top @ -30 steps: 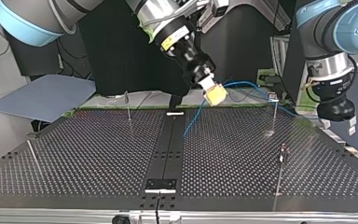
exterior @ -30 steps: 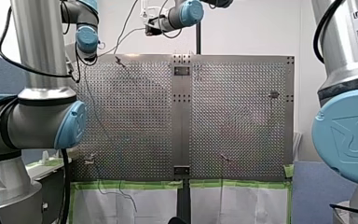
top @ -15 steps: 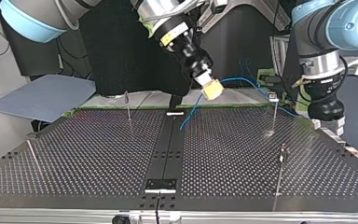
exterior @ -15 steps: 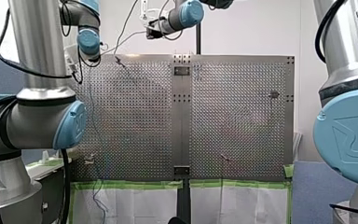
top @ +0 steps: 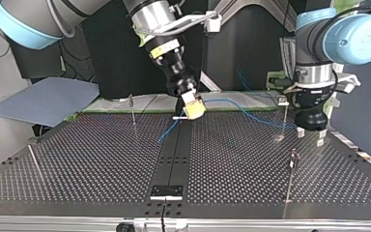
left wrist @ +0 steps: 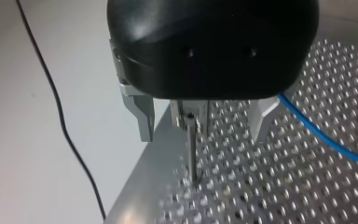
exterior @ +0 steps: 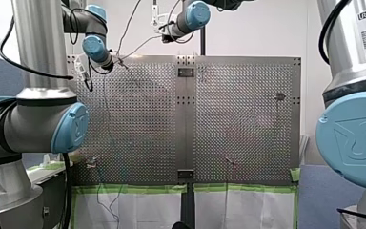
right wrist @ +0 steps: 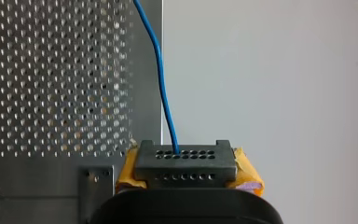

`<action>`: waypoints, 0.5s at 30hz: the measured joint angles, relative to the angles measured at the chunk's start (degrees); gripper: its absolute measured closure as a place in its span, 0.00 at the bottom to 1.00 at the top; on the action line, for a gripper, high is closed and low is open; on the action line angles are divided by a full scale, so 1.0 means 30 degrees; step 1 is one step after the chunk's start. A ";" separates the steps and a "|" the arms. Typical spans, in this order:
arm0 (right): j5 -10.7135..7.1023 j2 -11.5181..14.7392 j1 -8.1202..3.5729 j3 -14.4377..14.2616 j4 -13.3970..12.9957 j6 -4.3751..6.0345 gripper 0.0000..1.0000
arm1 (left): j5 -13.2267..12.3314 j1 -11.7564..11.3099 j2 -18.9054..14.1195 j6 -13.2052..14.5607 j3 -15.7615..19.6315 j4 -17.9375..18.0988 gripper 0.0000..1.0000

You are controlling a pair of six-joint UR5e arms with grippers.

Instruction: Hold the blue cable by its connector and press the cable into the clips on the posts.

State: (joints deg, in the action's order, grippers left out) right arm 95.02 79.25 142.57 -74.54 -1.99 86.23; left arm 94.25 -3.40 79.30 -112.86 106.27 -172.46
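Observation:
The blue cable (right wrist: 161, 70) runs ahead from a dark grey connector (right wrist: 185, 161). My right gripper (right wrist: 185, 173) is shut on that connector with its yellow pads (right wrist: 249, 175) on both sides. In the top view my right gripper (top: 193, 108) hangs high over the table's near edge at the middle strip, and the blue cable (top: 232, 103) trails from it toward the view's right. My left gripper (left wrist: 203, 135) is open, its metal fingers (left wrist: 142, 119) straddling a thin post with a clip (left wrist: 191, 123). In the top view my left gripper (top: 310, 137) is beside that post (top: 283, 112).
Several thin clip posts stand on the perforated table (top: 101, 164), one at the far left (top: 132, 108) and one at the near right (top: 293, 157) of the top view. A black strip (top: 174, 154) runs down the table's middle. A grey-blue sheet (top: 48, 99) lies off the far left corner.
My right gripper has carried the connector toward the top view's left and down in that view. My left gripper has come down and toward the view's left, to the near right post.

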 joint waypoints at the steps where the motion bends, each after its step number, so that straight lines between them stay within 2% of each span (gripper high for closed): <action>1: 0.0153 -0.0001 -0.0022 -0.0028 0.0000 -0.0054 1.00 | -0.0150 0.0033 0.0002 0.0002 -0.0016 0.0116 0.00; 8: 0.1236 -0.0021 -0.0267 -0.0398 -0.0010 -0.0365 1.00 | -0.1161 0.0261 0.0009 0.0519 -0.0372 0.0563 0.00; 12: 0.1895 -0.0023 -0.0403 -0.0468 -0.0014 -0.0391 1.00 | -0.0900 0.0352 0.0010 0.1156 -0.0504 0.0311 0.00; 15: 0.2152 -0.0018 -0.0470 -0.0475 -0.0015 -0.0389 1.00 | -0.0446 0.0425 0.0008 0.1663 -0.0529 -0.0082 0.00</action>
State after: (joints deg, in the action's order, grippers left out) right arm 101.47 79.20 141.17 -75.96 -2.03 85.06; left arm 92.91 -2.12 79.32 -107.88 104.69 -172.71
